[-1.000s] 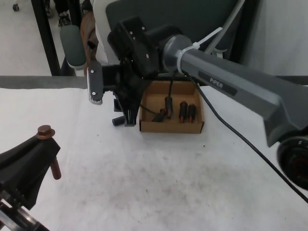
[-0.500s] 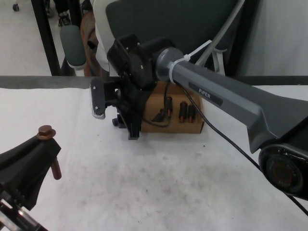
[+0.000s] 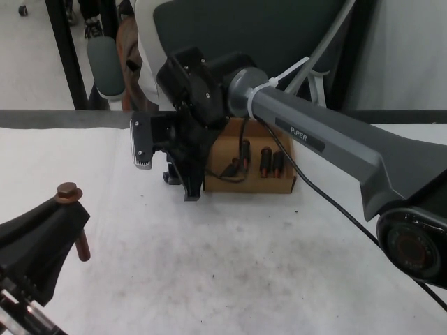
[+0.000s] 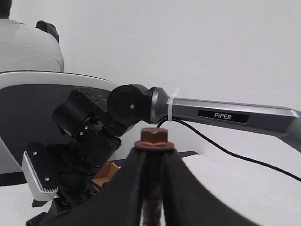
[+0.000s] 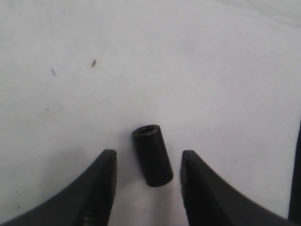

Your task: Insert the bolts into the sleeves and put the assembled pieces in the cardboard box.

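Note:
A black sleeve (image 5: 153,157) lies on its side on the white table, between the fingers of my open right gripper (image 5: 148,153) and touching neither. In the high view that gripper (image 3: 167,171) points down just left of the cardboard box (image 3: 258,185), over the sleeve (image 3: 167,177). Several assembled pieces (image 3: 266,160) lie inside the box. My left gripper (image 3: 73,218) is at the near left, shut on an upright copper bolt (image 3: 68,192). The bolt's hex head (image 4: 154,138) sticks up above the fingers (image 4: 127,179).
The right arm (image 3: 328,143) and its cable (image 3: 328,195) cross the bench from the right, over the box. A chair (image 3: 265,28) and a person stand behind the bench. Open white tabletop (image 3: 230,265) fills the middle and front.
The right gripper has moved only slightly and stayed by the box's left edge. The left gripper and its bolt have stayed in place.

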Robot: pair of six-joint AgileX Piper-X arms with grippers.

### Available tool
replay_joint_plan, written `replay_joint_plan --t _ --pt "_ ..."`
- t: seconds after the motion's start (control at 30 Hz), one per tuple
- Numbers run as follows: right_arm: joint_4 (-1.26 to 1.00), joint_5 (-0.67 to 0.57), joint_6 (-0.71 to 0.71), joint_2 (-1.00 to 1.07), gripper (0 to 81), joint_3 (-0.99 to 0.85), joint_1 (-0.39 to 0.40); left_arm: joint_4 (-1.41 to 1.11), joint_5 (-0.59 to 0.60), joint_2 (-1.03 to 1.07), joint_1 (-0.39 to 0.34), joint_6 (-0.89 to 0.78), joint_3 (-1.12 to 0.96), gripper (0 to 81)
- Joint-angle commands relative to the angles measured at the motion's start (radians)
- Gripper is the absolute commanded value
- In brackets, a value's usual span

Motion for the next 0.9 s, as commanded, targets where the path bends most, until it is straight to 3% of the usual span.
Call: replay_joint_plan --t 0.0,0.73,0.87 --pt "-0.006 -0.022 -0.007 -0.004 41.7 -0.011 -0.012 -0.023 0.011 -0.011 0.000 0.008 -0.012 0.8" --pt "-0.075 -0.022 -0.030 0.068 41.7 -0.014 -0.015 0.092 0.011 -0.011 0.000 0.101 -0.012 0.8" --pt "-0.075 -0.022 -0.031 0.069 34.2 -0.014 -0.015 0.092 0.011 -0.011 0.000 0.101 -0.012 0.8"
